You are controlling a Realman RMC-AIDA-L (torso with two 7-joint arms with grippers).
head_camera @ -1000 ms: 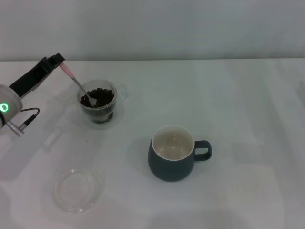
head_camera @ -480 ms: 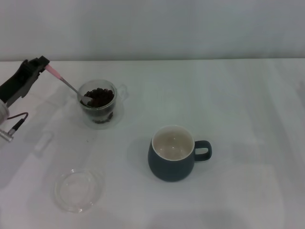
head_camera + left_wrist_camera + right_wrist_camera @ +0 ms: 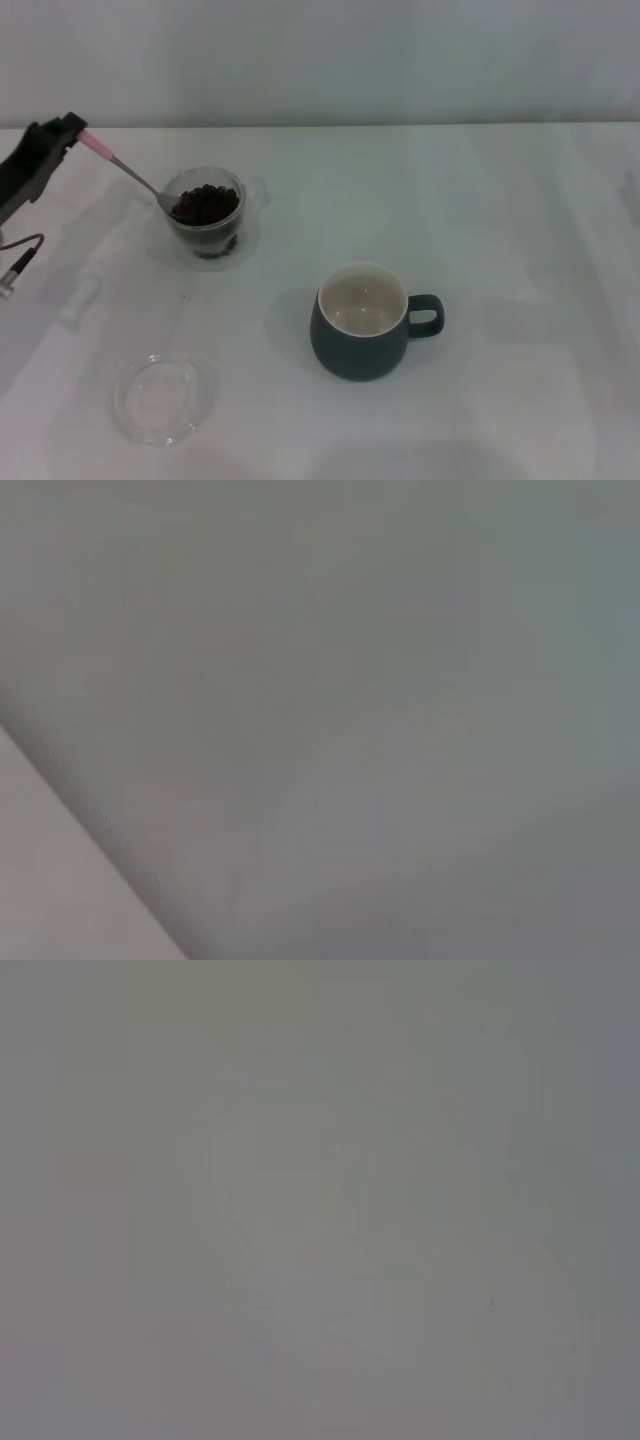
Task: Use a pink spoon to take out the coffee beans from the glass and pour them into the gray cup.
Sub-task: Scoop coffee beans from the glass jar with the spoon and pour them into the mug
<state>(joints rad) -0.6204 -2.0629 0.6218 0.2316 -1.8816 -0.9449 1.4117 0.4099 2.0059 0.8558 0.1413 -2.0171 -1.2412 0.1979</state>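
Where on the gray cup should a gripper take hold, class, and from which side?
Grip the gray cup by its loop handle, coming from the robot's right. The cup stands upright with the handle sticking out that way into open table. The rounded body looks wide and smooth, probably harder for fingers to span.
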